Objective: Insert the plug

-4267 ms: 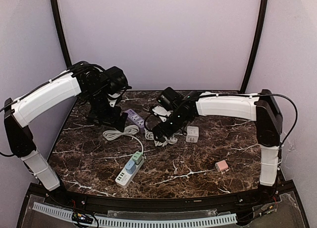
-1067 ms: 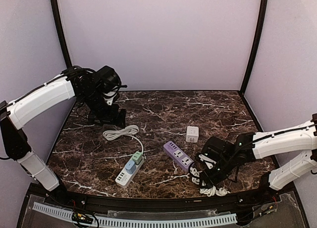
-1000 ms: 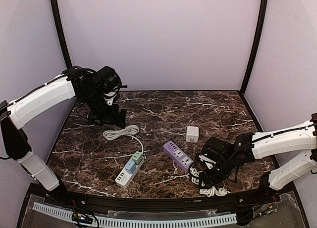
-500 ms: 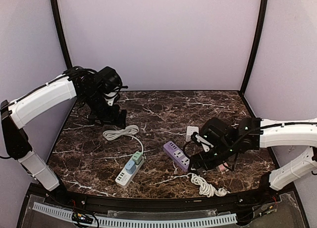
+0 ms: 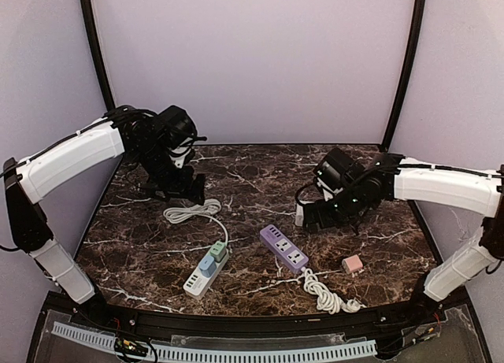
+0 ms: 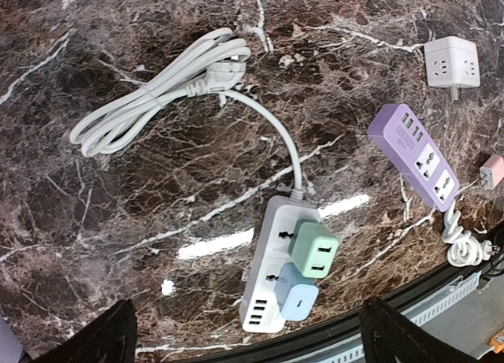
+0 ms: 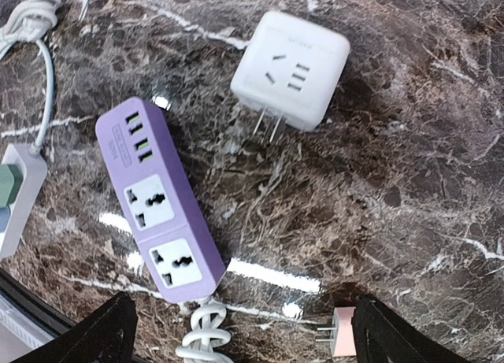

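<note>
A purple power strip (image 5: 283,249) (image 7: 157,213) lies mid-table with both sockets empty, its coiled white cord (image 5: 327,296) trailing toward the near edge. A white cube plug (image 7: 290,69) lies on its side, prongs pointing at the strip; in the top view it (image 5: 298,214) peeks out beside my right gripper (image 5: 316,218). That gripper (image 7: 248,335) hovers open over the strip and cube, holding nothing. A small pink plug (image 5: 352,263) (image 7: 342,331) lies to the right. My left gripper (image 5: 179,191) (image 6: 256,339) hangs open and empty at the back left.
A white power strip (image 5: 206,270) (image 6: 276,276) carries a green plug (image 6: 313,251) and a blue plug (image 6: 295,292). Its bundled white cord (image 5: 191,212) (image 6: 157,95) lies behind it. Walls enclose the marble table (image 5: 260,174) on three sides.
My right gripper let go of the purple strip's cord near the front edge, opened, and rose back to above the white cube. The left arm barely moved.
</note>
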`<state>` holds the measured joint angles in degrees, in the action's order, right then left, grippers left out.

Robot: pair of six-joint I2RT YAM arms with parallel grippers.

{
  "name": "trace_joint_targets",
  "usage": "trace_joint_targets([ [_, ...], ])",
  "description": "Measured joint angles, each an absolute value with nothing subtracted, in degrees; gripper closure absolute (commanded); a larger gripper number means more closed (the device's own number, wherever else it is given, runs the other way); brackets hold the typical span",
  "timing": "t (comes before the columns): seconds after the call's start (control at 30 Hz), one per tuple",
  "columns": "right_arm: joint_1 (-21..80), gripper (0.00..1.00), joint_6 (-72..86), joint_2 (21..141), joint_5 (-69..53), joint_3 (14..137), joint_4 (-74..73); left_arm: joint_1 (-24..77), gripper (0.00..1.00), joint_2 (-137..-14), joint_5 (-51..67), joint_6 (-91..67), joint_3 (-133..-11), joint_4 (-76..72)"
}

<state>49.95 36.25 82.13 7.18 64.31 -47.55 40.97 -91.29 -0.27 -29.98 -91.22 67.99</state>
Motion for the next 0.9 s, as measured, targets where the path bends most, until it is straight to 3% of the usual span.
trace_joint_targets([
  [0.43,36.3,0.05,35.8,81.1,4.7,65.8,-48.1,45.0,0.05,-105.7,2.5,-33.7,-107.0,64.4],
  [0.63,33.4,0.05,37.4,74.7,3.7,61.1,-50.3,49.4,0.07,-115.9,3.0,-34.7,-116.9,63.9],
  [0.9,33.2,0.02,45.6,66.4,0.1,49.6,-54.4,52.3,0.13,-120.0,6.0,-35.3,-117.9,61.9],
])
